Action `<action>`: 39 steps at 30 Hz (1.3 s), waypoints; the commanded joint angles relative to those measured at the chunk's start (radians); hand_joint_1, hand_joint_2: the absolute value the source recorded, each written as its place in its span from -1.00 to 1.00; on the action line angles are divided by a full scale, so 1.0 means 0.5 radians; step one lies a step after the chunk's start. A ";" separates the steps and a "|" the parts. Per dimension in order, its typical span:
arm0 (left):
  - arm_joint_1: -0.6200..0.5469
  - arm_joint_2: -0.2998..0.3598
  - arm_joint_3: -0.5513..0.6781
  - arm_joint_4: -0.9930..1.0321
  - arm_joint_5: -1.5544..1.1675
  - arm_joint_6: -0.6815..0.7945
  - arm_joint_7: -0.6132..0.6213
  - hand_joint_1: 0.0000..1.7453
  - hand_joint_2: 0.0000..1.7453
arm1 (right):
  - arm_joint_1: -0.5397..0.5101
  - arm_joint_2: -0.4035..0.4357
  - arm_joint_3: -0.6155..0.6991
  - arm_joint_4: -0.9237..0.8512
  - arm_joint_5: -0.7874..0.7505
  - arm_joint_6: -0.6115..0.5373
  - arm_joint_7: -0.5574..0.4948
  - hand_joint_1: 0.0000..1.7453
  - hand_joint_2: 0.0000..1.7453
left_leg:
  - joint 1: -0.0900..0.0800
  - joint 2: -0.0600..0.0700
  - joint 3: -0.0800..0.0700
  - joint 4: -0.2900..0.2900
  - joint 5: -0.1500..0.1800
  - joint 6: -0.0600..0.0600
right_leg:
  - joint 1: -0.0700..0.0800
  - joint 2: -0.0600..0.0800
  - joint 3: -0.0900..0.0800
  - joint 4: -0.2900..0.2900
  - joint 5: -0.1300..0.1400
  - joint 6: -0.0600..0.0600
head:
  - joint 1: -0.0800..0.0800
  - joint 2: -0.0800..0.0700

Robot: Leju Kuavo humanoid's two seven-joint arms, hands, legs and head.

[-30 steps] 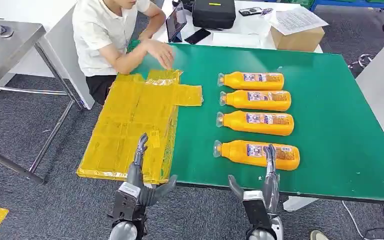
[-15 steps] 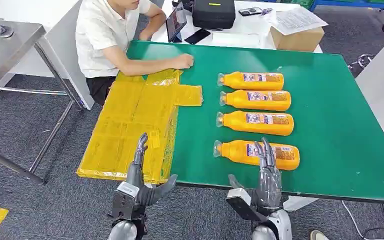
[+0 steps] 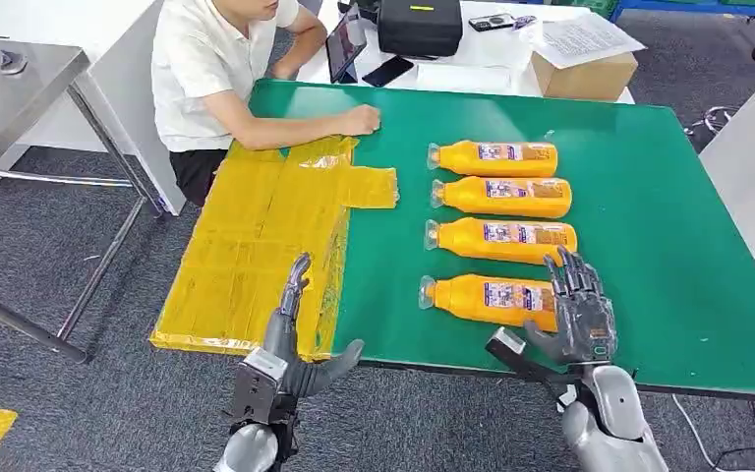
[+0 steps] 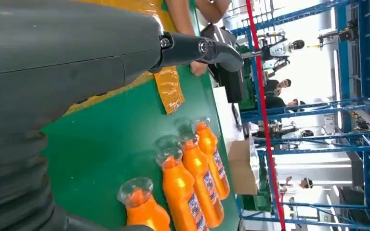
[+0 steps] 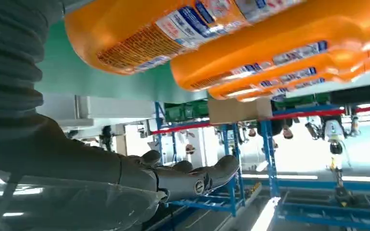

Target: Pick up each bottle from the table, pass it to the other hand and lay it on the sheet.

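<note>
1. My right hand [image 3: 580,317] has swung outward and down since a second ago, fingers spread wide, empty, over the base end of the nearest bottle [image 3: 487,300].
2. That bottle lies on the counter [image 3: 668,246]; I am reaching for the first pick.
3. Next I should lower and close around it; my left hand [image 3: 295,349] waits open beside the sheet [image 3: 256,236].

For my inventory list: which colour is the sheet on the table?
The sheet is yellow, seen best in the head view.

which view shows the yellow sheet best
The head view: the whole yellow sheet lies flat on the table's left end, its near edge under the left hand. The left wrist view catches only a strip and one corner past the thumb. The right wrist view shows bottles, not the sheet.
</note>
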 commanded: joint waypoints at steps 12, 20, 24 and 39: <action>-0.040 0.012 0.005 0.073 -0.017 -0.005 0.020 -1.00 1.00 | -0.260 -0.193 0.355 0.436 -0.180 0.507 0.237 -1.00 1.00 | 0.003 0.006 0.005 0.000 -0.002 -0.006 | 0.003 0.007 0.004 -0.001 0.000 -0.006 | 0.000 0.000; -0.044 0.017 -0.008 0.061 -0.019 -0.028 0.026 -1.00 1.00 | -0.353 -0.238 0.431 0.591 -0.244 0.679 0.243 -1.00 1.00 | 0.005 0.006 0.007 -0.001 -0.002 -0.006 | 0.005 0.007 0.007 -0.003 0.000 -0.006 | 0.000 0.000; -0.040 0.022 -0.027 0.043 -0.033 -0.049 0.039 -1.00 1.00 | -0.371 -0.301 0.528 0.565 -0.265 0.864 0.302 -1.00 1.00 | 0.003 0.003 0.006 -0.001 -0.001 -0.005 | 0.003 0.004 0.006 -0.002 0.000 -0.005 | 0.000 0.000; -0.053 0.036 -0.059 -0.010 -0.047 -0.115 0.071 -1.00 1.00 | -0.474 -0.490 0.803 0.524 -0.313 1.220 0.316 1.00 1.00 | 0.003 0.002 0.011 0.000 0.003 -0.001 | 0.003 0.003 0.011 -0.003 0.004 -0.003 | 0.000 0.000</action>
